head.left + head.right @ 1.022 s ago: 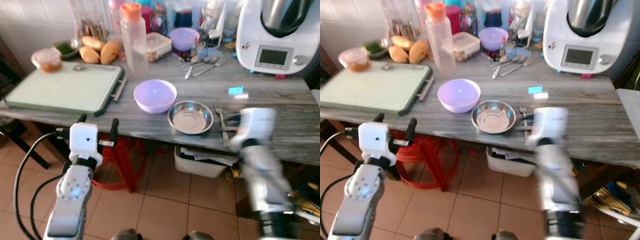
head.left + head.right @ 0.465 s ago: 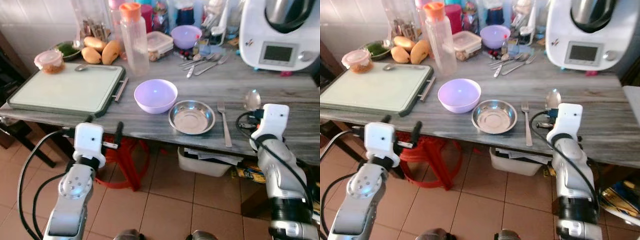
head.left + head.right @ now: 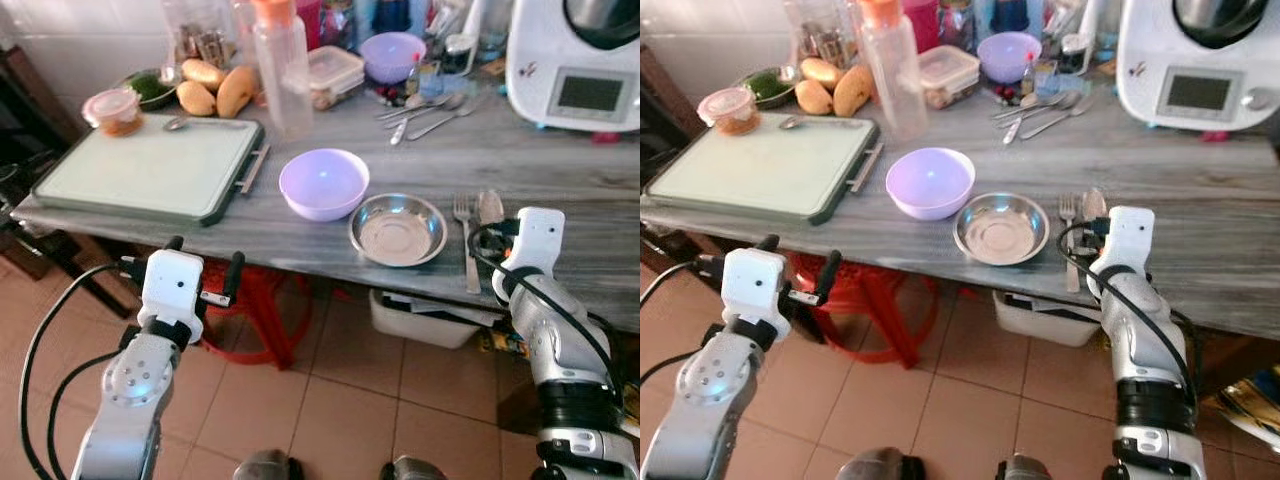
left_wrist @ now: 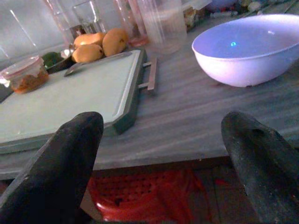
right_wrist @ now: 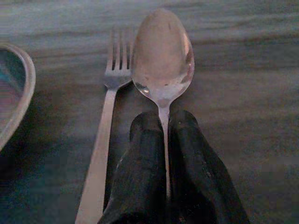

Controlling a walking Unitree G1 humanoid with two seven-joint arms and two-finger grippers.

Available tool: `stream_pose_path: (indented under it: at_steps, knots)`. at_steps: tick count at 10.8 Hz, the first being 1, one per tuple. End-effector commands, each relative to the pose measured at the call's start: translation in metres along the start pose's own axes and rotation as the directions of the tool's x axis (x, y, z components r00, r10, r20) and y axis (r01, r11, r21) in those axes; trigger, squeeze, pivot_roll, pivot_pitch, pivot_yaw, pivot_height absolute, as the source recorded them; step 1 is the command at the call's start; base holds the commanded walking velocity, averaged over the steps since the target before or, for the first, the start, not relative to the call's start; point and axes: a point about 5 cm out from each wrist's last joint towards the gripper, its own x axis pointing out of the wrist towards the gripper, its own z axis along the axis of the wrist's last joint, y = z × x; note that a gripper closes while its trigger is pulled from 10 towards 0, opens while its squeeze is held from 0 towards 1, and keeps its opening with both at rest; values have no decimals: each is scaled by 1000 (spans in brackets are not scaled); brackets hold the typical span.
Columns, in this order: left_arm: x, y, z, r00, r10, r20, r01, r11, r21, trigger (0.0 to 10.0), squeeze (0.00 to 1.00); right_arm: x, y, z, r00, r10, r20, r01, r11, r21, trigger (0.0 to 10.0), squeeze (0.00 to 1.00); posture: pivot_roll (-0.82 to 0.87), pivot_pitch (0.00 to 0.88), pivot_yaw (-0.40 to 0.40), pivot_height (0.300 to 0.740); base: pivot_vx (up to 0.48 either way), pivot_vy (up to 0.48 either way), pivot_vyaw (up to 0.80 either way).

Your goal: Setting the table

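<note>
Right gripper (image 5: 164, 140) pinching spoon (image 5: 162, 56) beside fork (image 5: 106, 135), left gripper (image 4: 161, 140) spread wide, no legible labels

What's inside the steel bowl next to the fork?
Nothing: the steel bowl sits empty, its bare bottom showing. Beside it lies the fork, with the right gripper holding a spoon alongside.

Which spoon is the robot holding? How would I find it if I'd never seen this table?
Start at the grey table and find the shiny metal bowl near its front edge. Just right of the bowl lies a fork, and right beside the fork is the spoon, pinched by its handle in the right gripper. The other spoons lie loose on the cutting board and far back among the clutter.
</note>
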Motion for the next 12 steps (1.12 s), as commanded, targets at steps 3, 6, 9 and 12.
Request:
stream_pose_path:
  at_steps: [3,6,9,12]
  knots:
    - [-3,4,2,1000,-6,-15,6,1000,8,10000,0,4,-3,5,1000,6,-2,-6,1000,1,10000,0,99,88,129,740,0,0,0]
    - [-3,4,2,1000,-5,-18,5,1000,7,10000,0,7,-5,6,1000,20,-11,-20,1000,-4,10000,0,98,91,121,740,0,0,0]
    - [-2,2,2,1000,-7,-22,7,1000,0,10000,0,8,-2,2,999,32,-24,-32,999,-4,10000,0,96,87,119,740,0,0,0]
    - [0,0,2,1000,-8,-20,8,1000,-4,10000,0,9,-5,2,999,28,-24,-28,1000,-4,10000,910,92,83,115,740,0,0,0]
